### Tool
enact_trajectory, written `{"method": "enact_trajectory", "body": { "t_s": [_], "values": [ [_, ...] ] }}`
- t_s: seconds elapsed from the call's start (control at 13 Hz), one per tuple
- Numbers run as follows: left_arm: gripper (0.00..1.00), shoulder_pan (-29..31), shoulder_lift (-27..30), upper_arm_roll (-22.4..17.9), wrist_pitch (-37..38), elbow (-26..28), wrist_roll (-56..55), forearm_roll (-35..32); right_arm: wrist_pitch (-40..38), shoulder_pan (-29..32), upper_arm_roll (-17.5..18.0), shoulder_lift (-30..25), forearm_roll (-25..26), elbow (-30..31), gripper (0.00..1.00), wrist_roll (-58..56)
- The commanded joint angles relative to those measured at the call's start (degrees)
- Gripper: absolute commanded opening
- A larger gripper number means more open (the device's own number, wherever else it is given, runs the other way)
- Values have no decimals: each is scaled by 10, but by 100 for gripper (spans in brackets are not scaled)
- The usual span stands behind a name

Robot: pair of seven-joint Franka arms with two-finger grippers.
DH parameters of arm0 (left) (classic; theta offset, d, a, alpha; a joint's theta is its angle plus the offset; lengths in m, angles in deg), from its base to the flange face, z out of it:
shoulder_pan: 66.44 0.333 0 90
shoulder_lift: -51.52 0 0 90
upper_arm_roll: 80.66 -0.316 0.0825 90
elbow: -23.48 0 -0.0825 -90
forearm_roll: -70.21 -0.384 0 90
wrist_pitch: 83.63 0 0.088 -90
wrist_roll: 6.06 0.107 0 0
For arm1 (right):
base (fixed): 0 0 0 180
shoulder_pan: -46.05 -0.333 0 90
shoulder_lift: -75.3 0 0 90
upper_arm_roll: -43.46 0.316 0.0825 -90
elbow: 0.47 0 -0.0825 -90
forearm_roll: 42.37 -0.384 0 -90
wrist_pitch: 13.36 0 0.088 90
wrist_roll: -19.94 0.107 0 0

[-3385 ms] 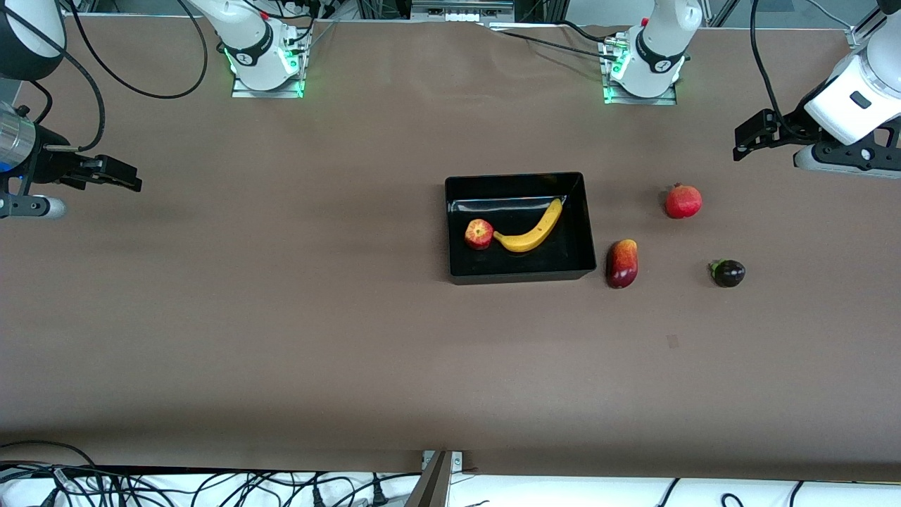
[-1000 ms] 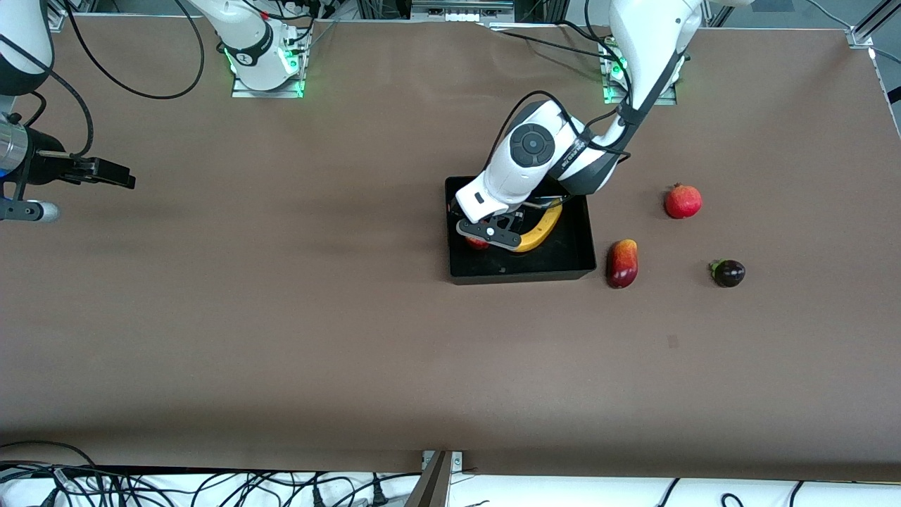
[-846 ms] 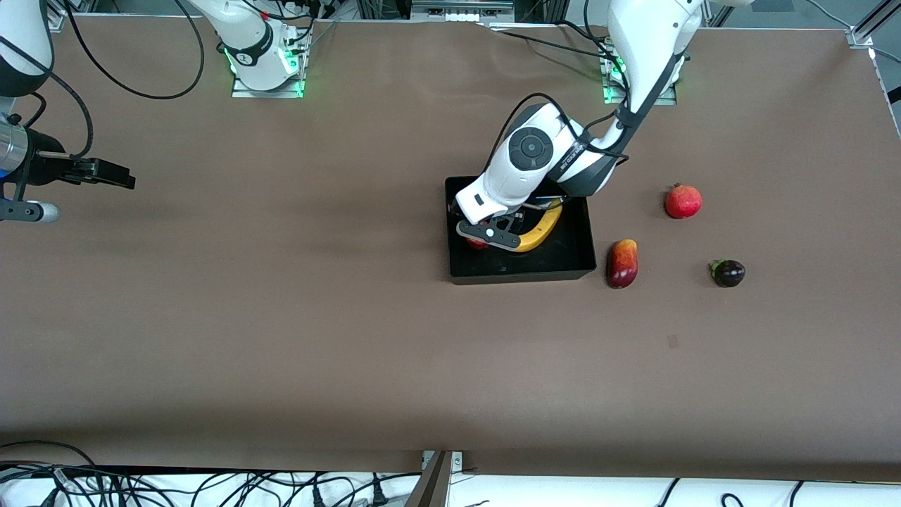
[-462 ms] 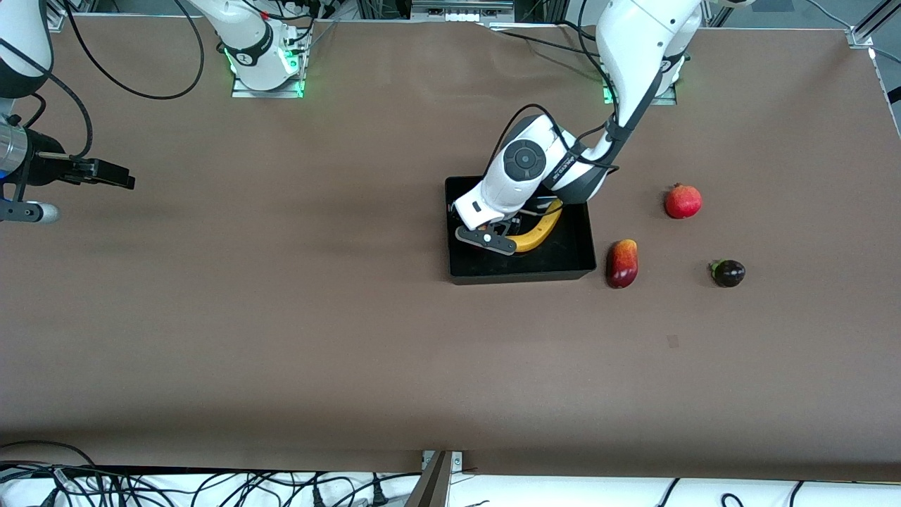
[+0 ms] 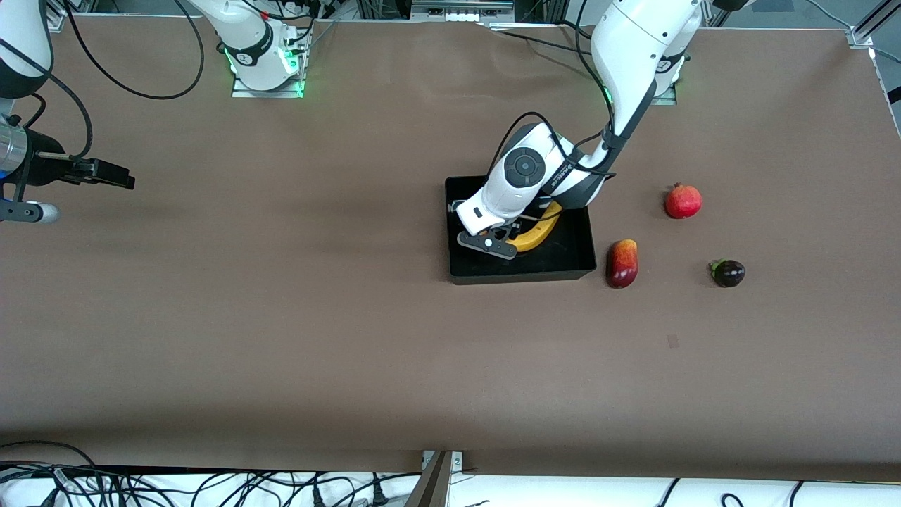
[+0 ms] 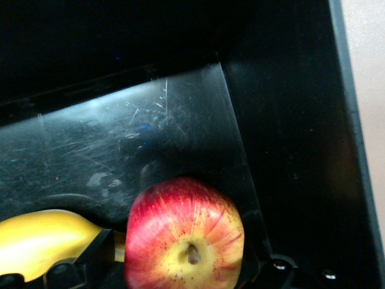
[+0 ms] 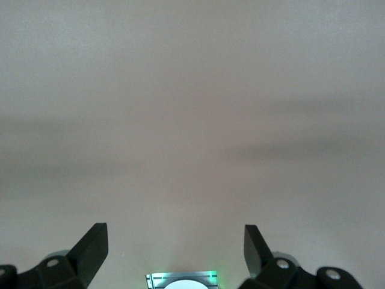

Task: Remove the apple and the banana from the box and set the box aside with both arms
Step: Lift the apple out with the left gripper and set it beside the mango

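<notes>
Front view: the left tool [image 5: 487,243] is down inside the box [image 5: 556,262], hiding the apple; the banana [image 5: 536,232] lies diagonally, half covered. The right tool [image 5: 105,174] waits over the worktop's [image 5: 281,317] right-arm end.

Left wrist view: fingers [image 6: 90,259] straddle the apple [image 6: 185,239], stem dimple facing the camera; contact isn't clear.

Right wrist view: fingers [image 7: 90,250] spread wide, holding nothing.

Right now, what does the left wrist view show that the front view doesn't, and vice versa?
Left wrist only: the apple, with the left gripper around it, fingers either side.
Front only: pomegranate, mango, a dark fruit, and the right gripper waiting open at the right arm's end of the table.
Both: banana and box.
</notes>
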Motion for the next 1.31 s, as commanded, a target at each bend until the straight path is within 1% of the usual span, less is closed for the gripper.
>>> {"method": "enact_trajectory", "body": {
  "t_s": [0.0, 0.08, 0.23, 0.46, 0.69, 0.85, 0.92, 1.08, 1.23],
  "values": [
    [20, -11, 0, -8, -4, -7, 6, -8, -2, 5, 1, 3, 5, -6, 100, -4],
    [0, -12, 2, -8, -4, -7, 6, -8, -1, 5, 1, 3, 5, -6, 100, -4],
    [0, -15, 11, -8, -4, -7, 6, -9, -1, 6, 1, 3, 6, -7, 100, -4],
    [0, -5, 64, -8, 18, 1, 3, -9, -1, 5, 1, 3, 5, -7, 100, -3],
    [0, 29, 132, -6, 127, 2, 25, -9, -2, 6, 1, 7, 6, -7, 100, -5],
    [0, 66, 172, -6, 203, 11, 106, -8, -2, 6, 1, 7, 6, -7, 100, -4],
    [0, 92, 194, -6, 224, 25, 147, -8, -2, 6, 1, 7, 6, -7, 100, -4],
    [0, 150, 234, -6, 258, 62, 239, -8, -1, 6, 1, 7, 6, -7, 100, -5],
    [0, 212, 264, -6, 271, 100, 362, -8, -1, 8, 1, 8, 6, -7, 100, -5]
  ]
}}
